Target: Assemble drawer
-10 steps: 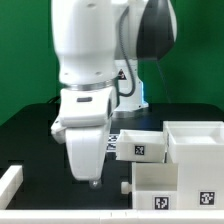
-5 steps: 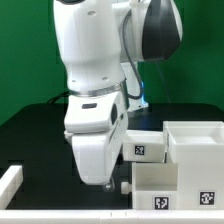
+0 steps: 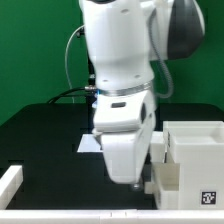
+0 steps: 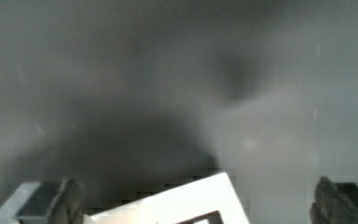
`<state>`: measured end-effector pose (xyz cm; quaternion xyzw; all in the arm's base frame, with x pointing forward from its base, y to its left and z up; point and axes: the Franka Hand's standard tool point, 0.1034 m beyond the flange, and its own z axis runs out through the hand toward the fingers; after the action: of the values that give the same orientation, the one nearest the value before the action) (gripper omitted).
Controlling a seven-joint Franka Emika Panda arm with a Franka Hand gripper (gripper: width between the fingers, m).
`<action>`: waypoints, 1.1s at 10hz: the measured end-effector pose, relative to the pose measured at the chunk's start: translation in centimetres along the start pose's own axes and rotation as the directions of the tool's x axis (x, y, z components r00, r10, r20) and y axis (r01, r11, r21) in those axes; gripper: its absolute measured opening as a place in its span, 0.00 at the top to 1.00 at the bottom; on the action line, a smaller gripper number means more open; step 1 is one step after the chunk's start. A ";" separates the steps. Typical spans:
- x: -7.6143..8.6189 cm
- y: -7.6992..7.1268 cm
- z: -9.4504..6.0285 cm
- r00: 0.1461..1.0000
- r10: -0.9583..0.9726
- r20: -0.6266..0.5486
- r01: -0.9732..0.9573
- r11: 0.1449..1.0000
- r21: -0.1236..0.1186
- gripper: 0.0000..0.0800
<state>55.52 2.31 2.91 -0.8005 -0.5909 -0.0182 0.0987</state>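
The large white casing (image 3: 195, 150) stands at the exterior view's right, with a black-and-white tag (image 3: 210, 172) on its front. My gripper (image 3: 135, 182) hangs low just left of it, in front of the smaller low tray box, which it almost wholly hides; a bit of that box (image 3: 158, 150) shows beside the hand. In the blurred wrist view my gripper (image 4: 197, 208) is open, its dark fingers (image 4: 43, 202) wide apart. A white corner with a black tag (image 4: 179, 204) lies between them, not gripped.
A long thin white bar (image 3: 10, 182) lies at the front of the exterior view's left. A flat white sheet (image 3: 88, 144) lies on the black table behind the arm. A white strip (image 3: 90, 216) runs along the front edge.
My arm has moved toward the exterior view's right. It now covers the low tray box and stands close to the casing. The gripper stays open.
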 end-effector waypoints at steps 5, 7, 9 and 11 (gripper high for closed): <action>-1.8 0.5 0.0 1.000 0.010 0.005 -0.010 1.000 -0.022 0.19; -3.7 0.9 -1.2 1.000 0.024 0.016 -0.023 0.999 -0.041 0.19; -4.0 0.3 -1.4 0.999 0.050 0.020 -0.049 0.998 -0.047 0.19; -4.1 0.3 -1.3 0.998 0.052 0.020 -0.051 0.998 -0.045 0.19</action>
<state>54.70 -1.85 3.54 -0.8175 -0.5707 -0.0203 0.0747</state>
